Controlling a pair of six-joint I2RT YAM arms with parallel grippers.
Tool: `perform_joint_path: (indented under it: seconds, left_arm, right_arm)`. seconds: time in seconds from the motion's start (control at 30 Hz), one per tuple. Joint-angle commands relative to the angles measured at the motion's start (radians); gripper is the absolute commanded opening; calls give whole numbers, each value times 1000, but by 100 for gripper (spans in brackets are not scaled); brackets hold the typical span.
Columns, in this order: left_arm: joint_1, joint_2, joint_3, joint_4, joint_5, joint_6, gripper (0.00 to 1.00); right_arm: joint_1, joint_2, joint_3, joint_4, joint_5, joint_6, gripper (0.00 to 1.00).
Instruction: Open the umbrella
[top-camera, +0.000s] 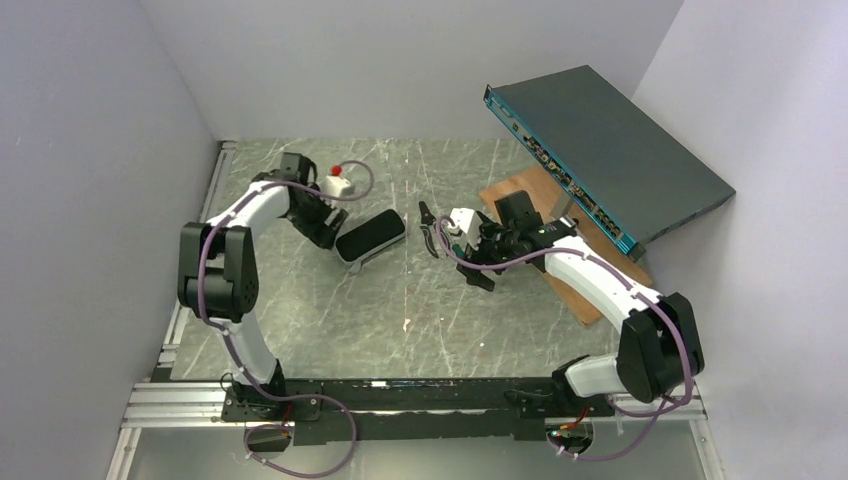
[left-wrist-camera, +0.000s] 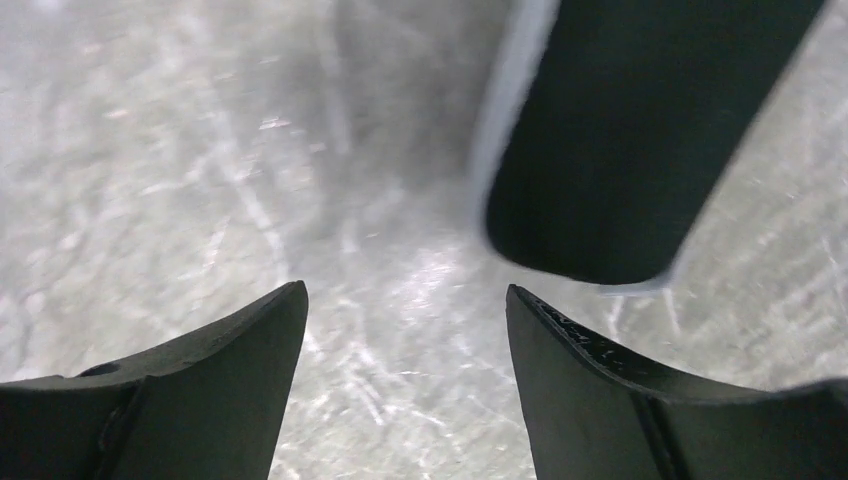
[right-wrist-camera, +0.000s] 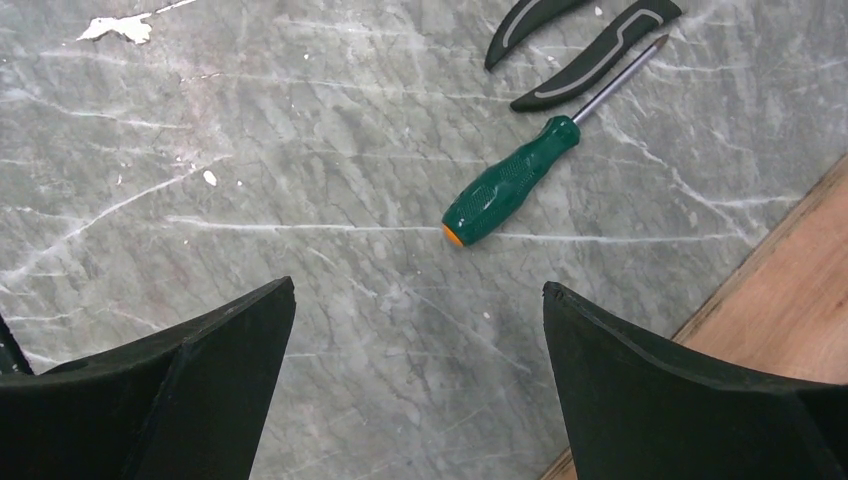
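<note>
The umbrella (top-camera: 370, 238) lies folded on the marble table left of centre; it shows as a short black oblong bundle with a pale edge. My left gripper (top-camera: 328, 236) hangs just left of it, open and empty. In the left wrist view the umbrella's rounded black end (left-wrist-camera: 620, 130) sits just beyond the right finger, outside the gap of the left gripper (left-wrist-camera: 405, 290). My right gripper (top-camera: 481, 276) hovers low over the table by the wooden board. It stands open with only bare marble between its fingers (right-wrist-camera: 419, 290).
A green-handled screwdriver (right-wrist-camera: 510, 180) and two curved black pieces (right-wrist-camera: 590, 50) lie ahead of the right gripper. A wooden board (top-camera: 512, 188) lies at the back right. A flat grey equipment box (top-camera: 600, 150) leans over it. Walls close in three sides.
</note>
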Motion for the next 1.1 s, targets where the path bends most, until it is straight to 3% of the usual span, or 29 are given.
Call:
perform_joint_path:
  seconds: [0.0, 0.23, 0.37, 0.47, 0.67, 0.87, 1.0, 1.07]
  left_arm:
    - [73, -20, 60, 5, 46, -68, 79]
    - [111, -269, -180, 89, 193, 23, 78]
    - [260, -406, -315, 248, 499, -88, 79]
    - [332, -484, -389, 387, 591, -200, 81]
    - [337, -535, -407, 293, 537, -103, 78]
    - [337, -647, -503, 190, 513, 241, 77]
    - [314, -696, -593, 202, 500, 402, 72]
    - [261, -708, -618, 249, 450, 388, 68]
  right_arm:
    - [1, 48, 49, 69, -53, -12, 95]
    - [23, 197, 200, 179, -89, 3, 95]
    - [56, 318, 351, 193, -147, -57, 97]
    - [89, 449, 491, 192, -196, -101, 97]
    - [153, 749, 894, 122, -244, 57, 97]
    - [199, 892, 979, 202, -222, 128, 96]
    - [197, 977, 1036, 151, -159, 109, 95]
    - [197, 975, 1004, 139, -121, 80, 93]
